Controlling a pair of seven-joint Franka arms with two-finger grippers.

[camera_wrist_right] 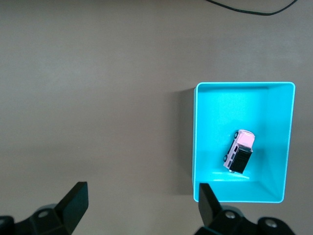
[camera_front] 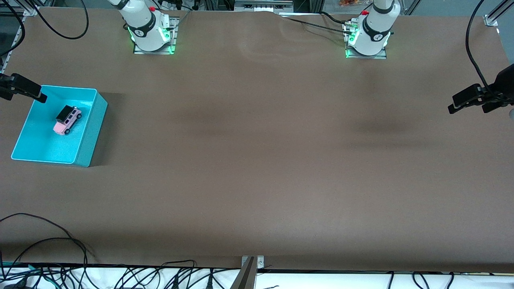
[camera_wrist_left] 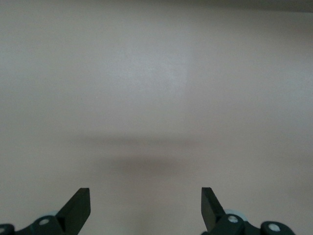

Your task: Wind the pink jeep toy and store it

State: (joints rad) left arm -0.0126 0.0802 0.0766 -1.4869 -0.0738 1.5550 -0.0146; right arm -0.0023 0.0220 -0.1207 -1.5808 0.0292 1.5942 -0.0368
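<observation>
Storage looks finished: small pale pink jeep toy with black roof (camera_front: pixel 67 119) sits inside rectangular turquoise plastic bin (camera_front: pixel 93 127), below right gripper (camera_wrist_right: pixel 142 205), fingers spread and empty. Left gripper (camera_wrist_left: pixel 145 205), likewise spread, waits over bare table; retreat both straight upward, clear of the bin

Thing: pink jeep toy (camera_front: pixel 67 119), a tiny boxy car.
Colours: pale pink body and hood, black roof over its rear half, small dark wheels.
Pose: upright on its wheels, set at a slant to the walls of the turquoise bin (camera_front: pixel 90 130), hood toward the front camera.
Place: on the bin's floor, roughly mid-bin, touching no wall.
Size: far smaller than the bin.
</observation>
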